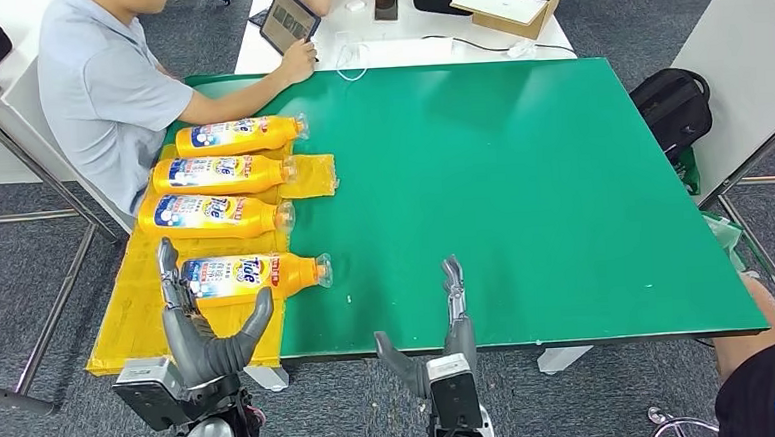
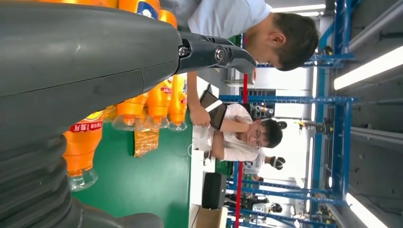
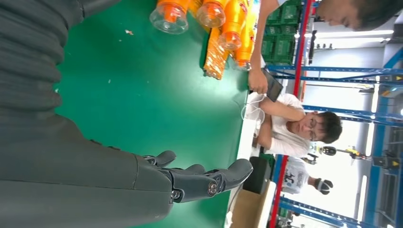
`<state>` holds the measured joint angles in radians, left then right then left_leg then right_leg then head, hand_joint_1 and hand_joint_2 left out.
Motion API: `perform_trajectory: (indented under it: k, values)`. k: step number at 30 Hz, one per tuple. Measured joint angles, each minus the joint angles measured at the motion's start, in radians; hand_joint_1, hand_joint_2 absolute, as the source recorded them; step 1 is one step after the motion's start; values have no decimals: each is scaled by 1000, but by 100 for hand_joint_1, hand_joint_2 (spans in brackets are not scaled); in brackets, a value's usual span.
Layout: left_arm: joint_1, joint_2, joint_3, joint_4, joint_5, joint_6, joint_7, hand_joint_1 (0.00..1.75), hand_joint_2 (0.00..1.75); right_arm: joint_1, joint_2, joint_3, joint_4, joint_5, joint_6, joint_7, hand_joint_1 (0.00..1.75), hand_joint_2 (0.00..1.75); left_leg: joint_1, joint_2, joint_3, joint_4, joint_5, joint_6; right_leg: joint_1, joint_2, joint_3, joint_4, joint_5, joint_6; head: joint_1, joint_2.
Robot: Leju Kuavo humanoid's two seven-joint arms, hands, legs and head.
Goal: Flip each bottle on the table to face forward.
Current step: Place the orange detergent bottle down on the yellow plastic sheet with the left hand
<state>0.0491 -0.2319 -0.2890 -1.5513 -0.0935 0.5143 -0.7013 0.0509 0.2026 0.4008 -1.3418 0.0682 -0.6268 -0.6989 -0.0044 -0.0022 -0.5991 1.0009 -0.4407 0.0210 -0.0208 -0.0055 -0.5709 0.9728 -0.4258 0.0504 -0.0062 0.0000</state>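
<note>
Glossy orange plastic bottles (image 1: 249,277); matt green table (image 1: 522,191); crinkled yellow sheet (image 1: 134,327).

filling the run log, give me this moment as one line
bottles: four lying on yellow mat | nearest bottle: label up | left hand: open beside it | right hand: open over green table

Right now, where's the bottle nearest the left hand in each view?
Head view: nearest bottle lies lower left, on the yellow sheet, just beyond the left hand.
Left wrist view: its clear cap end shows at lower left, beside the hand.
Right wrist view: its cap sits at the top edge.
Shared landmark: the person's tablet.
</note>
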Motion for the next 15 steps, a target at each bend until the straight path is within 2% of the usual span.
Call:
perform_trajectory:
  k: [15]
  values:
    - [-18, -8, 25, 1, -33, -22, 4, 0, 175, 51, -2, -46, -89, 15, -34, 0, 0, 175, 0, 0, 0, 0, 0, 0, 0, 0, 0, 0, 0, 0, 0, 0]
